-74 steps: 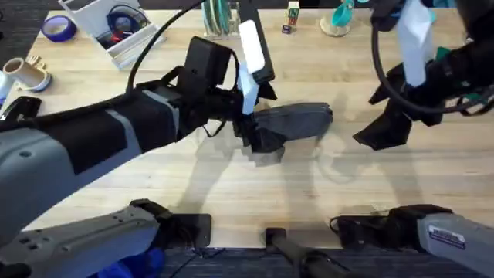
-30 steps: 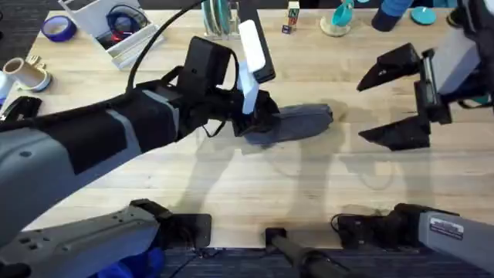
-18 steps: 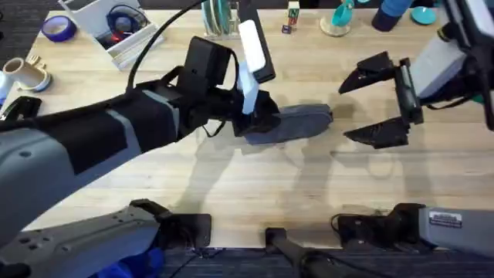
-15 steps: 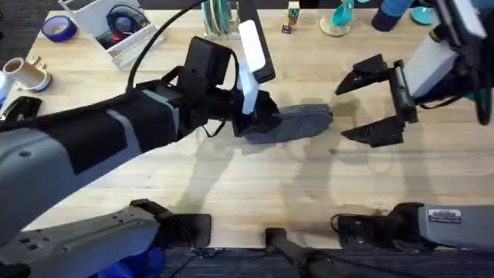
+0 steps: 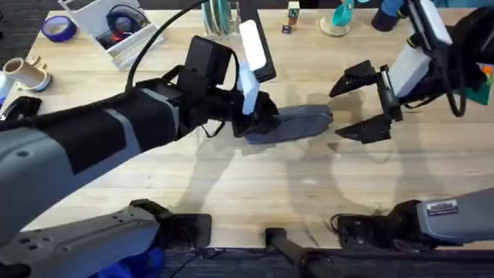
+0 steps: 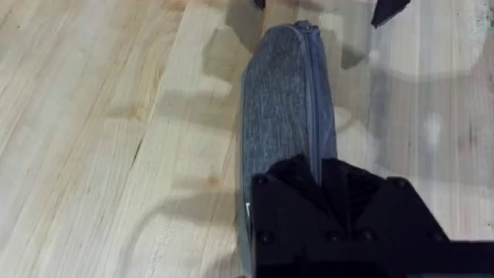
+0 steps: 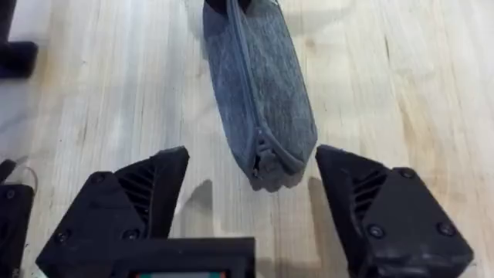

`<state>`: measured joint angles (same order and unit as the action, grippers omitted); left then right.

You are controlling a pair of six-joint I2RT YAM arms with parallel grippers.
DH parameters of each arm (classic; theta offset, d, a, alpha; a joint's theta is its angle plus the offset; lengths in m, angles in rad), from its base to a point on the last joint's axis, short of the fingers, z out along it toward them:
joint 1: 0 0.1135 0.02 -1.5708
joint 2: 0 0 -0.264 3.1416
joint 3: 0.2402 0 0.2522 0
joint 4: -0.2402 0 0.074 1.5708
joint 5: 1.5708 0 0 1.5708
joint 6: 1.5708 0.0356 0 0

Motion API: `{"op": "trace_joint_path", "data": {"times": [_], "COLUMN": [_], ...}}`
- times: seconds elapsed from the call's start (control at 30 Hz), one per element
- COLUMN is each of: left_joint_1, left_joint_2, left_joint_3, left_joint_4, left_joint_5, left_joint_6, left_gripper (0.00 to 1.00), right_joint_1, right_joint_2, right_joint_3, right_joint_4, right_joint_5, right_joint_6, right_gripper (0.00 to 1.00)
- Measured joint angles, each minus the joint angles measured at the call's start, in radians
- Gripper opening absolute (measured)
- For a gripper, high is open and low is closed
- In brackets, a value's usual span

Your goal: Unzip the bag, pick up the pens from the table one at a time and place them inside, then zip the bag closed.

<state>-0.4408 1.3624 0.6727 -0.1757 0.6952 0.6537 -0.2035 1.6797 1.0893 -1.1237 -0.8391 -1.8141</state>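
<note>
The bag (image 5: 297, 123) lies on the bench (image 5: 255, 201), zipped shut. The left end effector (image 5: 258, 127) seems clamped on one end, likely to hold it still. The right end effector (image 7: 251, 197) has its fingers wide apart around the other end, probably reaching for the zip.

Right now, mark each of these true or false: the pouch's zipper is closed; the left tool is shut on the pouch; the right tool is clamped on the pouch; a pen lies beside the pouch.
1. The zipper is closed: true; the pencil pouch shows no gap.
2. The left tool is shut on the pouch: true.
3. The right tool is clamped on it: false; it is open, fingers either side of the pouch's end.
4. A pen lies beside the pouch: false; bare table surrounds it.
</note>
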Motion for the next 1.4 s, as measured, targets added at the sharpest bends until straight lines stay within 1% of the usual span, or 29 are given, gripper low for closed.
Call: {"op": "trace_joint_path", "data": {"times": [0.2, 0.77, 0.8, 0.83, 0.87, 0.93, 0.97, 1.03, 1.07, 1.13, 1.4], "left_joint_1": [0.0, 0.0, 0.0, 0.0, 0.0, 0.0, 0.0, 0.0, 0.0, 0.0, 0.0], "left_joint_2": [0.0, 0.0, 0.0, 0.0, 0.0, 0.0, 0.0, 0.0, 0.0, 0.0, 0.0], "left_joint_3": [0.0, 0.0, 0.0, 0.0, 0.0, 0.0, 0.0, 0.0, 0.0, 0.0, 0.0], "left_joint_4": [0.0, 0.0, 0.0, 0.0, 0.0, 0.0, -0.001, -0.001, -0.004, -0.004, -0.004], "left_joint_5": [0.0, 0.0, 0.0, 0.0, 0.0, 0.0, 0.0, 0.001, 0.002, 0.002, 0.002], "left_joint_6": [0.0, 0.0, 0.0, 0.0, 0.0, 0.0, 0.0, 0.0, 0.0, 0.0, 0.0], "left_gripper": [0.043, 0.043, 0.043, 0.043, 0.043, 0.043, 0.043, 0.043, 0.043, 0.043, 0.042], "right_joint_1": [0.0, 0.0, 0.0, 0.0, 0.0, 0.0, 0.0, 0.0, 0.0, -0.001, -0.001], "right_joint_2": [0.044, 0.044, 0.044, 0.044, 0.044, 0.044, 0.044, 0.044, 0.044, 0.044, 0.044], "right_joint_3": [0.0, 0.0, 0.0, 0.0, 0.0, 0.0, 0.0, 0.0, 0.0, -0.001, -0.001], "right_joint_4": [0.014, 0.016, 0.016, 0.017, 0.016, 0.016, 0.016, 0.019, 0.024, 0.027, 0.039], "right_joint_5": [0.0, 0.0, 0.0, 0.0, 0.0, 0.0, 0.0, 0.0, -0.001, 0.0, 0.0], "right_joint_6": [-0.001, -0.001, -0.003, -0.005, -0.005, -0.005, -0.005, -0.005, -0.005, -0.004, -0.005], "right_gripper": [0.997, 0.996, 0.981, 0.909, 0.814, 0.555, 0.398, 0.125, 0.058, 0.034, 0.033]}}
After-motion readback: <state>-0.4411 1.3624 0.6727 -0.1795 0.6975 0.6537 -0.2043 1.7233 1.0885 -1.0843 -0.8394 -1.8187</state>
